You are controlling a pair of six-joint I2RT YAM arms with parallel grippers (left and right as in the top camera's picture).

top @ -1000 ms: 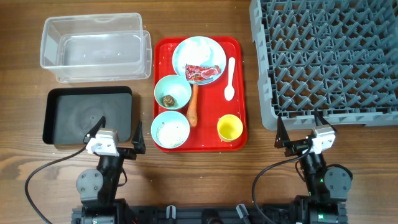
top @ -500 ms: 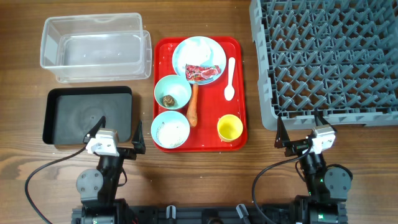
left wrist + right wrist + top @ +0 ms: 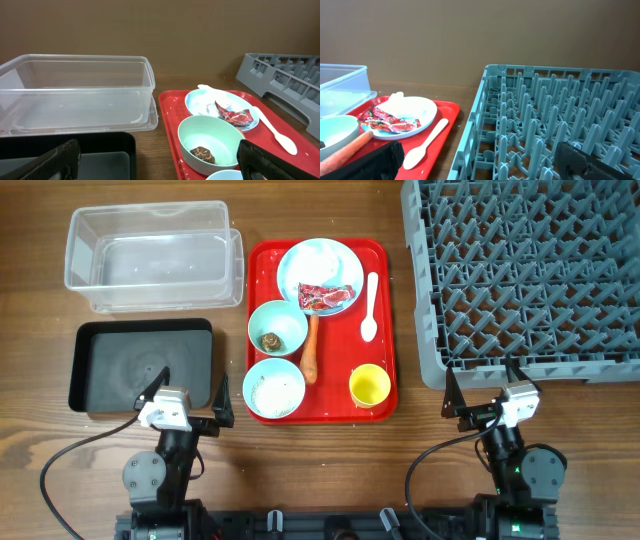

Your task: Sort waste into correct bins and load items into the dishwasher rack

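Observation:
A red serving tray (image 3: 385,330) holds a pale blue plate (image 3: 320,262) with a red wrapper (image 3: 326,297) and white tissue (image 3: 207,97), a mint-green bowl (image 3: 277,327) with a brown lump (image 3: 270,341), a pale blue bowl (image 3: 273,389) of rice (image 3: 274,392), an orange carrot (image 3: 311,350), a white spoon (image 3: 369,308) and a yellow cup (image 3: 369,386). The clear tub (image 3: 155,256) and black tray (image 3: 140,365) lie left. The grey rack (image 3: 525,275) lies right. My left gripper (image 3: 190,405) and right gripper (image 3: 482,402) are open and empty near the front edge.
The wooden table (image 3: 320,460) runs under everything. In the left wrist view the tub (image 3: 75,95) stands behind the black tray (image 3: 100,155). In the right wrist view the rack (image 3: 560,125) fills the right side, the spoon (image 3: 425,145) beside it.

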